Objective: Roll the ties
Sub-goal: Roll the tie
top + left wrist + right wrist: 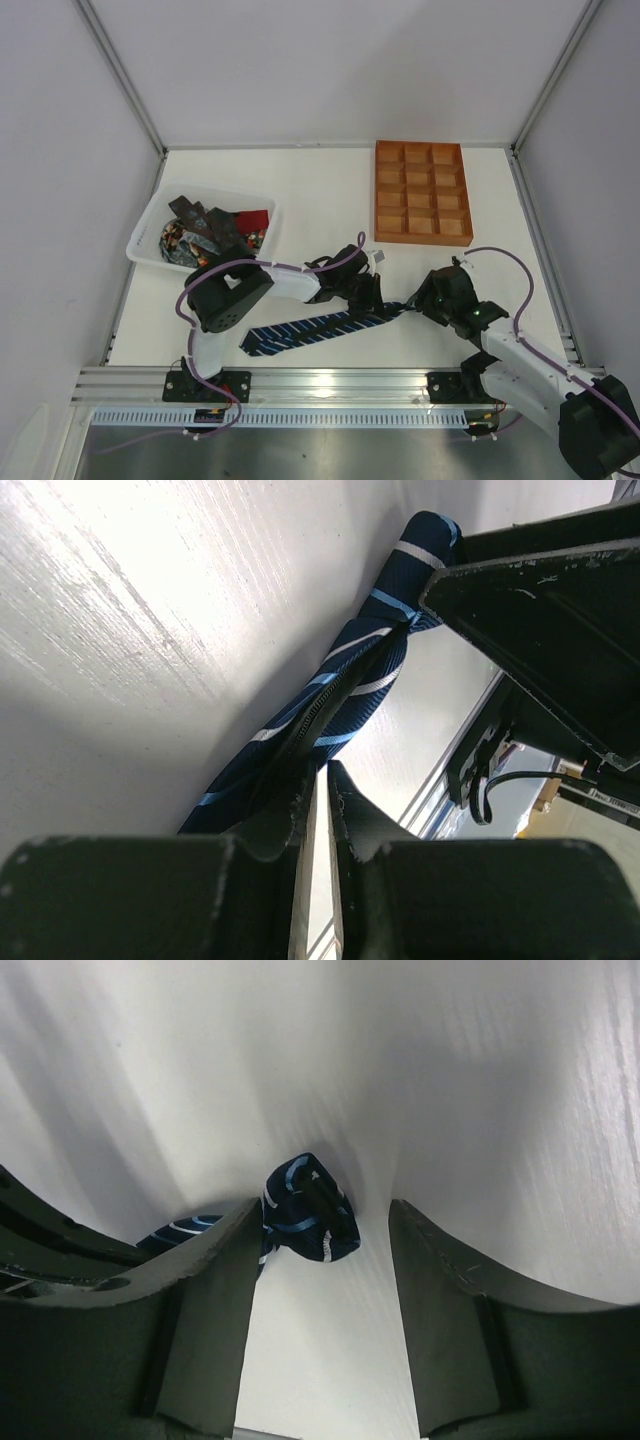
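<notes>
My left gripper (318,780) pinched nearly closed on the navy fabric tie with light-blue diagonal stripes (350,680), my right gripper (325,1222) spread open around its folded narrow end, the rest lying slantwise on the white table (320,200)

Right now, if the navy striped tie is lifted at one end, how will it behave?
Probably floppy: the navy striped tie bunches and twists where the left tool pinches it. Its curled tip, inside the open right tool, may well unroll.
</notes>
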Available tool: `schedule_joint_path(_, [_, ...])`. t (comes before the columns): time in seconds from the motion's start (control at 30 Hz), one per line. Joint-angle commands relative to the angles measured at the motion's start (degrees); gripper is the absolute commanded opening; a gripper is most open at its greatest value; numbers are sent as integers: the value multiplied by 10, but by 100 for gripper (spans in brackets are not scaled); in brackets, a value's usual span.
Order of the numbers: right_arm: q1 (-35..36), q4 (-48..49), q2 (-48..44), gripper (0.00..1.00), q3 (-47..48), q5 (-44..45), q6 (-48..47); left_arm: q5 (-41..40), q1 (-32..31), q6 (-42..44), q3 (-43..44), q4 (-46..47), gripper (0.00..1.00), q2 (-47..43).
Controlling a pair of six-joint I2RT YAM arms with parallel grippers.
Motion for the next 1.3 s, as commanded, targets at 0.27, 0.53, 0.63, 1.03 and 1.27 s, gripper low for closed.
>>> schedule_joint_path(0.27, [-3,93,-14,41,-19,-49,-78,-17,4,24,8,-19,15,-22])
schedule_joint_path(0.53, [7,85,-67,6,-4,-76,-128,-17,3,26,21,-35,15,-18])
schedule_joint_path(0.63, [47,47,-61,0,35,-19,-150,-19,3,29,26,-43,15,-21])
schedule_joint_path(1.03, [204,-65,50,0,145,203,-163,7,3,36,5,-57,22,-85])
schedule_joint_path(1.27, [220,-92,59,0,151,257,-136,-2,4,52,-33,-90,29,-154])
